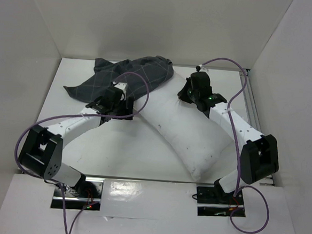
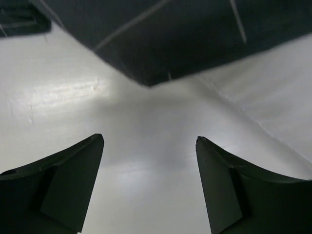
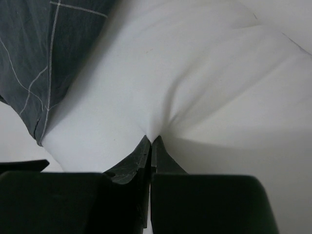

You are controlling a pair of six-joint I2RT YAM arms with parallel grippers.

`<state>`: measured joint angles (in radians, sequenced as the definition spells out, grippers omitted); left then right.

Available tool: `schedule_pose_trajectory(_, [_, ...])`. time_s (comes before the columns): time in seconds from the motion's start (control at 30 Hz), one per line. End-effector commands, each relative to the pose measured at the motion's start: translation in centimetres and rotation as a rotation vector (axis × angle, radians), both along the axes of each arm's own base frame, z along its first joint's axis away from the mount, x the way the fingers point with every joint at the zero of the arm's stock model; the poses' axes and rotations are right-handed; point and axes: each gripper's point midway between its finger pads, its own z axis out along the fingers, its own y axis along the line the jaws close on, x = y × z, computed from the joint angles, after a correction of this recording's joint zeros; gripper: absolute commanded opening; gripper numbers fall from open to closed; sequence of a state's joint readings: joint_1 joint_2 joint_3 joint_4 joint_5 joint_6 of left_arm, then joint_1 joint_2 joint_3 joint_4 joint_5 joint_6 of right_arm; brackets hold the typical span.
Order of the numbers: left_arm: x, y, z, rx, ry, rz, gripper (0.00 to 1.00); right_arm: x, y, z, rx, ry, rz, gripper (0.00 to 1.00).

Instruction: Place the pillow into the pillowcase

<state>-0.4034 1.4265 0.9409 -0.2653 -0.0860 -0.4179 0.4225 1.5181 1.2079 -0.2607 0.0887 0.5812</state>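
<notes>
You are looking into a robotics lab test cell, not a home. Plain white panels [image 1: 152, 20] are boxing in the white table [image 1: 116, 146] across the top, left and right of the frame. Along the bottom edge, the left arm [image 1: 70, 124] and the right arm [image 1: 241, 128] are sitting bolted on metal base plates [image 1: 214, 199], with purple cables [image 1: 224, 59] hanging around them in loose open loops.

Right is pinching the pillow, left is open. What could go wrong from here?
The right gripper pinches only a small fold of the pillow; pushing might slip it free or just bunch it. The left gripper hangs open over the table, not holding the pillowcase, so the loose case could slide along with the pillow.
</notes>
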Motion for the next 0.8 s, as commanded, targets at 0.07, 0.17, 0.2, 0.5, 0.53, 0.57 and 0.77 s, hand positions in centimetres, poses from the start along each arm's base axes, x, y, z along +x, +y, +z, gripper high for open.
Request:
schedule_pose_trajectory(0.07, [6.1,0.2,1.4,0.001,-0.198,0.095,0.86,1.4,0.9,2.6,0.032,-0.074,0.023,0.0])
schedule_pose_trajectory(0.17, [8.1,0.0,1.3,-0.002,-0.228,0.099,0.82,1.4,0.9,2.5,0.024,-0.076,0.028,0.0])
schedule_pose_trajectory(0.2, [8.8,0.2,1.5,-0.003,-0.234,0.11,0.8,1.3,0.8,2.4,0.021,-0.068,0.028,0.0])
schedule_pose_trajectory(0.5, [11.6,1.8,0.1,0.066,-0.239,0.159,0.64,1.3,0.6,2.4,0.005,-0.064,0.024,0.0])
schedule_pose_trajectory(0.53, [11.8,2.2,0.1,0.067,-0.239,0.17,0.61,1.3,0.6,2.4,0.005,-0.064,0.025,0.0])
schedule_pose_trajectory(0.57, [11.9,2.2,-0.1,0.071,-0.229,0.169,0.58,1.3,0.6,2.4,0.005,-0.064,0.025,0.0])
schedule_pose_trajectory(0.77, [11.9,3.1,-0.2,0.095,-0.222,0.219,0.28,1.3,0.1,1.9,0.001,-0.054,0.015,0.0])
